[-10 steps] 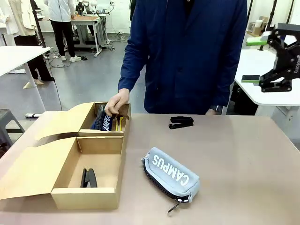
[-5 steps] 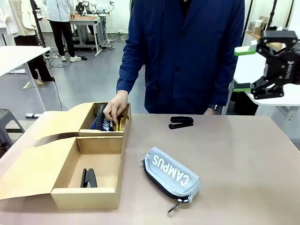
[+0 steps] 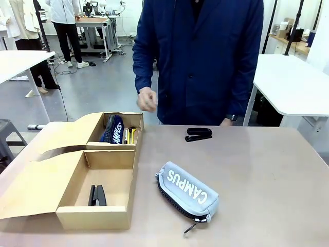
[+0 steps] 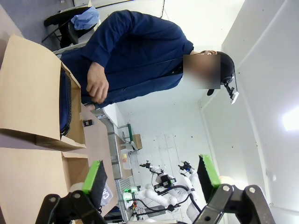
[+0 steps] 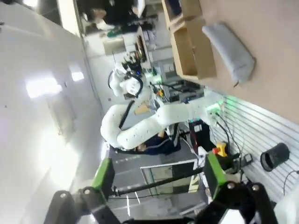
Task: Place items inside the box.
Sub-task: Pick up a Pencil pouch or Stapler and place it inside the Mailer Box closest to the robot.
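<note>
Grey pencil case (image 3: 187, 191) lies on the desk (image 3: 267, 175) beside the box (image 3: 110, 218), far stapler (image 3: 199, 134) behind it. Navy pencil case (image 3: 114, 128) (standing on edge) fills the box's far compartment, boxed stapler (image 3: 96, 195) the near one. Left jaws and right jaws gape wide, empty.

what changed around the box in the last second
The person's hand let go of the navy pencil case, left standing in the far compartment of the box, and rose toward the chest. The right gripper, open, drew back from the table's right side. The grey pencil case, the stapler on the table and the stapler in the near compartment stayed put.
</note>
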Controlling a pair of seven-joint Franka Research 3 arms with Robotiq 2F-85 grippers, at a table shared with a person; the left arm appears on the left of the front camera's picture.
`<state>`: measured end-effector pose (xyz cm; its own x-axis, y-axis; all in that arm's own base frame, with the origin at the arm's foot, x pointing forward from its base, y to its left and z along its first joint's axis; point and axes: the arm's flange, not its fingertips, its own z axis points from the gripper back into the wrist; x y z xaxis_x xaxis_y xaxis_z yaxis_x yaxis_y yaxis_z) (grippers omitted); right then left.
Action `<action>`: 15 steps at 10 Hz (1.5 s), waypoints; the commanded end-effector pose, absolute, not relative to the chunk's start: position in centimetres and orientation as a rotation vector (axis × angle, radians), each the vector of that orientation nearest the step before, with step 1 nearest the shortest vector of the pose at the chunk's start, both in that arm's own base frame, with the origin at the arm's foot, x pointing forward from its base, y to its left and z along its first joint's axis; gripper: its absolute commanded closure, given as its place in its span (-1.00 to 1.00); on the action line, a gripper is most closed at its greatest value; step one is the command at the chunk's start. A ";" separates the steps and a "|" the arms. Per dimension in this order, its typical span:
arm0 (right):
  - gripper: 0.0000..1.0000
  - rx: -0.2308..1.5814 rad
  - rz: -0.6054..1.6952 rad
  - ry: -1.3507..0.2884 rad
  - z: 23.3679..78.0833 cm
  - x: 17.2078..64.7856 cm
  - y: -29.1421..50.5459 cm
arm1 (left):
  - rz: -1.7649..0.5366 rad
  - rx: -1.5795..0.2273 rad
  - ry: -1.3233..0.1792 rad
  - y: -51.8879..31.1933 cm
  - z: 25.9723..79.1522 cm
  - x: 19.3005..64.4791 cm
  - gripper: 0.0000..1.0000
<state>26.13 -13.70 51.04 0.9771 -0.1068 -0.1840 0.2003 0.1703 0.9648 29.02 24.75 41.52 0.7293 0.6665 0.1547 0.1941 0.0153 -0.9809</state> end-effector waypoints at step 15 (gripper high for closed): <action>-1.00 1.381 -0.207 0.067 50.6 26.4 -13.7 | 0.398 -1.546 -0.741 24.6 41.6 28.9 -1.00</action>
<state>26.38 -13.71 50.61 0.9800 -0.1054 -0.1688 0.1853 0.1742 0.9671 29.02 24.75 41.51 0.7294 0.6664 0.1545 0.1939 0.0152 -0.9809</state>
